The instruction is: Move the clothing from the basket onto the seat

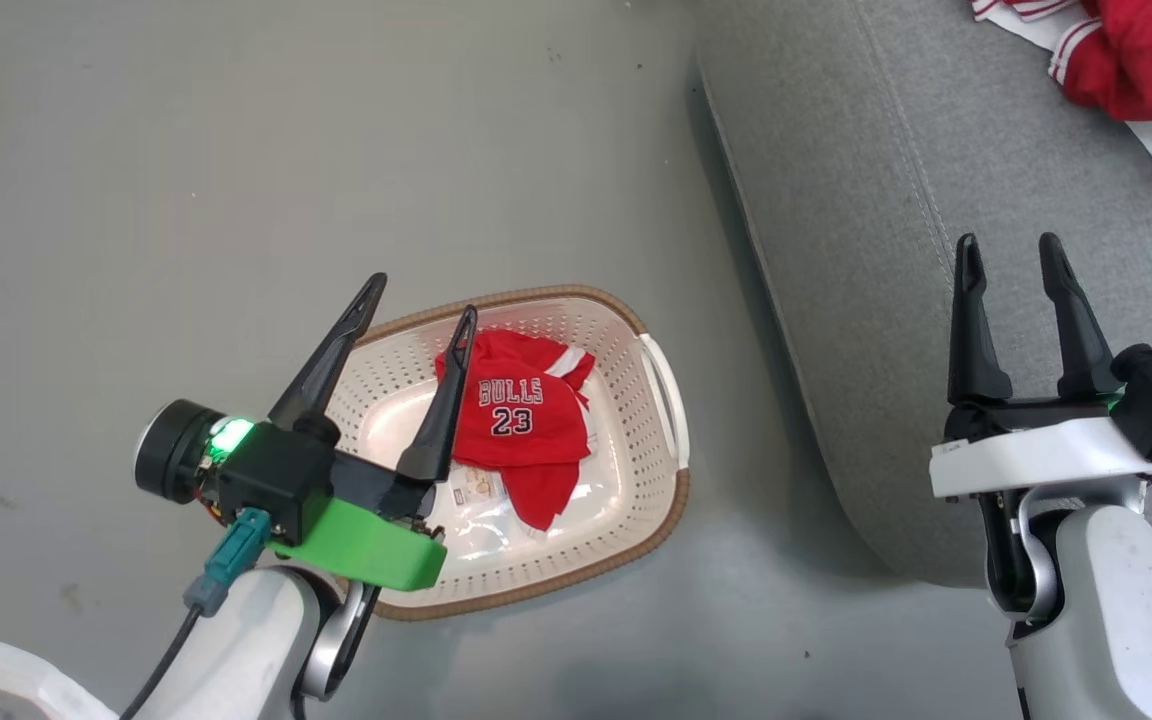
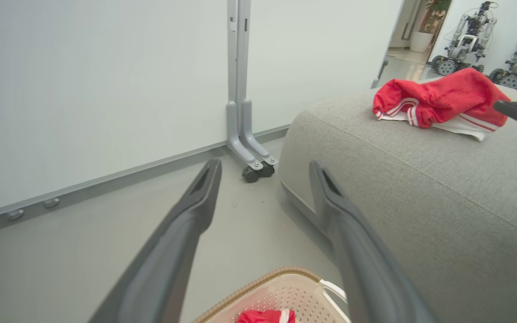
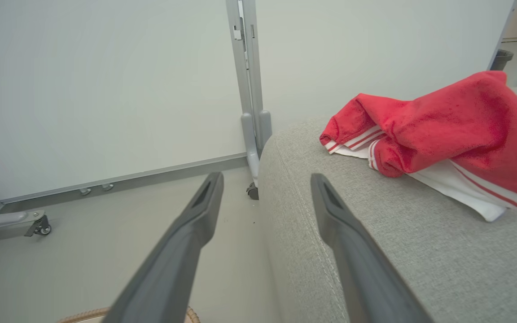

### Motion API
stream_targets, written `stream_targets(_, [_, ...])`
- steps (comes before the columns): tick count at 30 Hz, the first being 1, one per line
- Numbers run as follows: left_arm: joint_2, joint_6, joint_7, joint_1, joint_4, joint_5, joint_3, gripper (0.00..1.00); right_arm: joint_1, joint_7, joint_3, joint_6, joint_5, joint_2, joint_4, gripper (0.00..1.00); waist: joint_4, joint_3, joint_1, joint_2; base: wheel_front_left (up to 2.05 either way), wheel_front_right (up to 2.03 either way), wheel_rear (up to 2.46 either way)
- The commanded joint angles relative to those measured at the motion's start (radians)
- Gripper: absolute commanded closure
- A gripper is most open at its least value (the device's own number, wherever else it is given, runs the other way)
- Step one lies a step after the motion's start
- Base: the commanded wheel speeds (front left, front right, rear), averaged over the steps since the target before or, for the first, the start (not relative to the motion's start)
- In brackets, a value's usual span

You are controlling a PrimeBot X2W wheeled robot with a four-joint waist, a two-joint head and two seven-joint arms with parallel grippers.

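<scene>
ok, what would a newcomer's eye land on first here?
The red BULLS 23 jersey lies in the basket on the floor, with the open left gripper hovering over it. A second red garment lies on the grey seat, ahead of the open right gripper.

Grey floor (image 1: 236,150) carries basket (image 1: 621,500), just beside seat (image 1: 836,300), not touching. Jersey (image 1: 521,410) in basket; shorts (image 1: 1136,60) on seat

Red garment (image 3: 442,130) — shorts, perhaps — lies bunched on the grey seat (image 3: 375,260).
</scene>
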Motion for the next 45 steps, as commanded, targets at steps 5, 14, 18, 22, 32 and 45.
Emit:
stream_targets(5, [-0.016,0.022,-0.021,0.039,0.042,-0.023,0.053,0.0,0.051,0.025,0.023,-0.001,-0.002,-0.002,-0.036,0.0,0.124,-0.106,0.0001,0.0,0.0,0.0,0.0])
stream_targets(14, [-0.047,0.034,-0.027,0.113,0.051,-0.022,0.207,0.0,0.111,0.075,0.039,-0.001,-0.03,-0.002,-0.078,0.0,0.219,-0.178,0.0001,0.0,0.0,0.0,0.0])
stream_targets(18, [-0.061,0.025,-0.027,0.16,0.059,-0.007,0.28,0.0,0.142,0.095,0.04,-0.001,-0.039,-0.002,-0.101,0.0,0.242,-0.21,0.0001,0.0,0.0,0.0,0.0])
stream_targets(22, [-0.074,0.008,-0.027,0.204,0.073,0.006,0.338,0.0,0.173,0.115,0.04,-0.001,-0.046,-0.002,-0.125,0.0,0.252,-0.243,0.0001,0.0,0.0,0.0,0.0])
stream_targets(32, [-0.106,-0.046,-0.027,0.29,0.107,0.056,0.404,0.0,0.249,0.16,0.043,-0.001,-0.052,-0.002,-0.172,0.0,0.247,-0.321,0.0001,0.0,0.0,0.0,0.0])
stream_targets(45, [-0.147,-0.094,-0.027,0.348,0.169,0.093,0.413,0.0,0.342,0.204,0.033,-0.001,-0.038,-0.002,-0.199,0.0,0.246,-0.4,0.0001,0.0,0.0,0.0,0.0])
